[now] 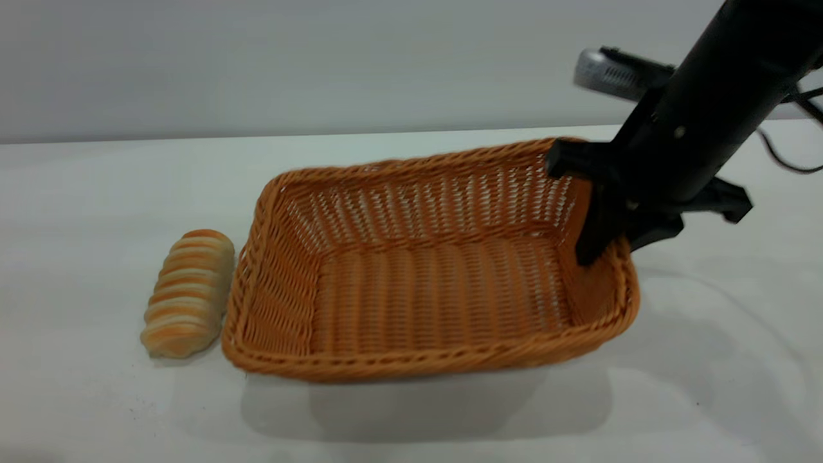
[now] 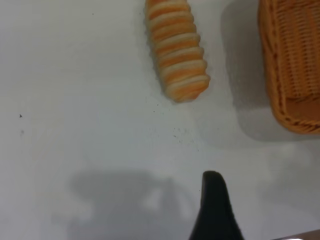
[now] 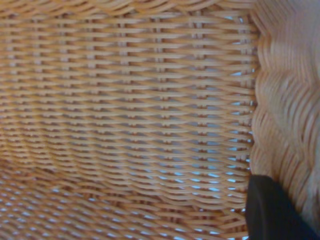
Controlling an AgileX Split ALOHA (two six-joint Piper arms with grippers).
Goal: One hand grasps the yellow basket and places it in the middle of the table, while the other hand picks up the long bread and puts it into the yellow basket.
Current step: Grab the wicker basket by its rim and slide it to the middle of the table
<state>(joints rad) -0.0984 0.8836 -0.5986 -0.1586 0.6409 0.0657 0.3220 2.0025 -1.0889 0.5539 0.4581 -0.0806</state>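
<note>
- Orange-tan woven wicker basket (image 1: 411, 289), rectangular with flared sides and a braided rim, is tipped up over the broad white tabletop (image 1: 96, 399) with its right-hand short wall held by the right arm's black gripper (image 1: 607, 247).
- One black finger (image 1: 595, 231) reaches down inside that wall, the other sits outside it, so the jaws are clamped across the rim.
- From the right wrist, the weave of the wall fills the view, with a dark fingertip (image 3: 272, 210) pressed against the wicker (image 3: 125, 100).
- Small oblong loaf (image 1: 189, 292), striped orange-brown and cream, lies on the table just beside the basket's far end from that gripper; whether they touch is unclear.
- Left gripper (image 2: 215, 210) hovers above bare table, near the loaf (image 2: 177, 50) and apart from it, the basket corner (image 2: 292, 65) beyond; only one dark finger shows, so its opening cannot be told.
</note>
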